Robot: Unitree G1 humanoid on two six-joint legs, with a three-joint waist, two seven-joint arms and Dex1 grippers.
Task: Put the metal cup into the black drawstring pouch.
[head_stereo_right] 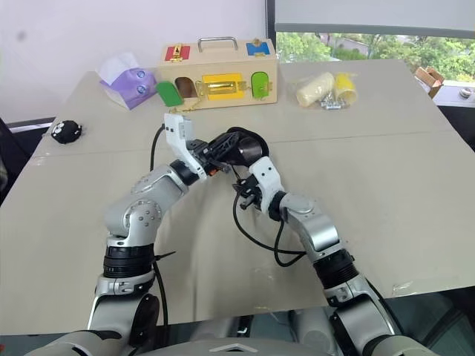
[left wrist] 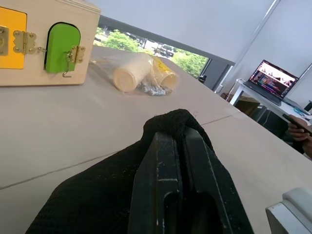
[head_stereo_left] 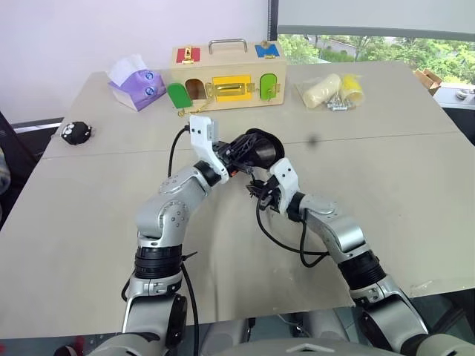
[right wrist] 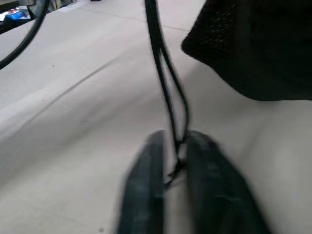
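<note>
Now, working left to right, your left gripper [head_stereo_left: 236, 159] is pinching the pouch [head_stereo_left: 260, 149] by its fabric, fingers [left wrist: 168, 190] pressed together on the black mesh and holding it up off the table [head_stereo_left: 386, 193]. Just to the right and a little lower, your right gripper [head_stereo_left: 265, 191] is sitting under the hanging bag, fingers [right wrist: 146, 195] still slightly apart around the thin black cord [right wrist: 170, 112] that is dangling from the pouch. So the key relation is this: the pouch is hanging up and slightly left of the right gripper, the cord is running nearly straight down from bag to fingers, and that line is the axis you'd be pulling along to cinch the mouth. Your left arm is the one nearer the bag itself.

The pouch is looking rounded and bulging, soft matte black. I'm judging the cup is already inside, since it isn't standing anywhere on the table, but I cannot tell for certain through the fabric.
</note>
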